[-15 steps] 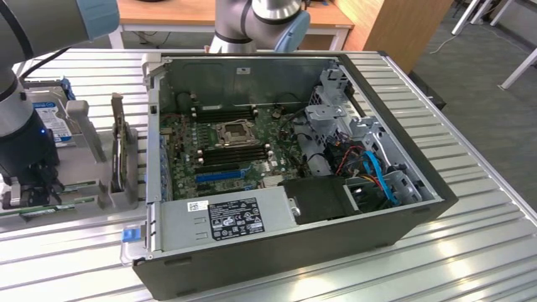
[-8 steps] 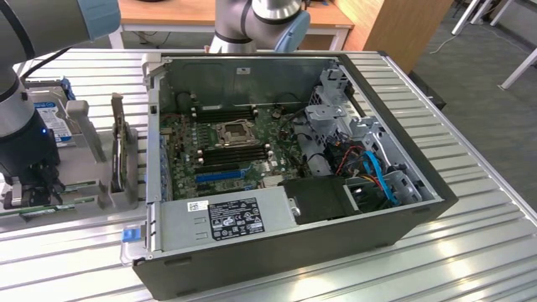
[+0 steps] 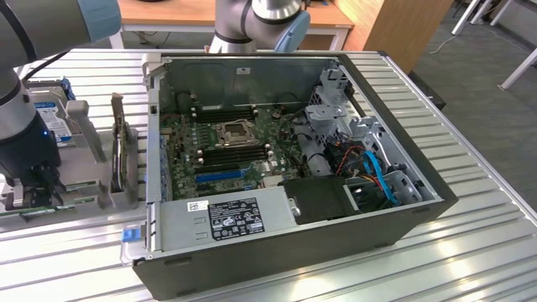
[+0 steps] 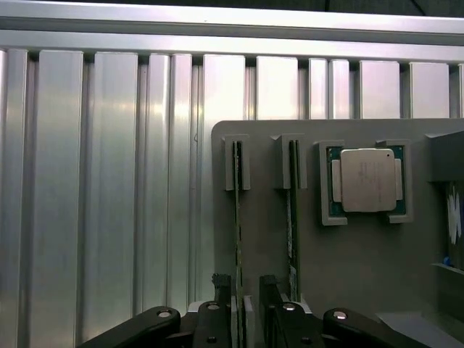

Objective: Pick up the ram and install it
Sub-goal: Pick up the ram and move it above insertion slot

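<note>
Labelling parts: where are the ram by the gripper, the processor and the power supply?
ram (image 4: 237,232): wrist view, mid-length of its edge.
processor (image 4: 365,181): wrist view, centre of lid.
power supply (image 3: 238,217): exterior view, its label.

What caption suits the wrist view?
Open gripper straddles one ram stick standing on edge in a grey holder, beside a second stick and a processor chip.

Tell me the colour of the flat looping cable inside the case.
Blue; the cable shows best in the exterior view.
</note>
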Robot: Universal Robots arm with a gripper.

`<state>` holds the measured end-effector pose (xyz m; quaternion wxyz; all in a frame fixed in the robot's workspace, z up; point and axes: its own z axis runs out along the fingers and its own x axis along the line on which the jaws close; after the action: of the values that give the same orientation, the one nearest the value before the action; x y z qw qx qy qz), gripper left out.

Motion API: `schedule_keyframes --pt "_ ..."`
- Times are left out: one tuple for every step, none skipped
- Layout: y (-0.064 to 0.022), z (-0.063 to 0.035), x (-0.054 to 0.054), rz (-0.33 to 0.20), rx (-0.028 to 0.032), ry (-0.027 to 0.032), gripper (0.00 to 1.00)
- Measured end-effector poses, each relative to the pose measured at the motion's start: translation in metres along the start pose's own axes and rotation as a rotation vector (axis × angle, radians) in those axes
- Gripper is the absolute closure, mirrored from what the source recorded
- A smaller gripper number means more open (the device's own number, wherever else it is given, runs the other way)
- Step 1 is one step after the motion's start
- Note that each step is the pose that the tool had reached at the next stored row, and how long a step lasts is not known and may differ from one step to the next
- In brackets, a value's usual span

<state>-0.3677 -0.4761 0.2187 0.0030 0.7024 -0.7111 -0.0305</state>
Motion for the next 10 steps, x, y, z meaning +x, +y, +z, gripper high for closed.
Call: schedule_keyframes --pt "0.0 0.001 0.0 0.0 0.0 0.0 0.7" --pt "-0.0001 0.0019 0.0001 0.0 0.0 -0.0001 0.7" --pt "-0.0001 0.0028 0.0001 0.0 0.0 0.0 0.7" --pt "-0.0002 0.0037 0.0002 0.0 0.0 0.0 0.7" --pt "-0.0002 0.0046 0.0002 0.0 0.0 0.0 0.7" --pt "-0.0002 0.0055 0.0002 0.0 0.0 0.0 0.7" --pt "-0.0003 0.0065 0.0003 0.0 0.0 -0.0001 0.7" --pt "-0.0003 0.0073 0.0003 0.0 0.0 -0.0001 0.7" --pt "-0.0004 0.0082 0.0003 0.0 0.0 0.0 0.7" --pt "-0.0004 0.0091 0.0004 0.0 0.0 0.0 0.7"
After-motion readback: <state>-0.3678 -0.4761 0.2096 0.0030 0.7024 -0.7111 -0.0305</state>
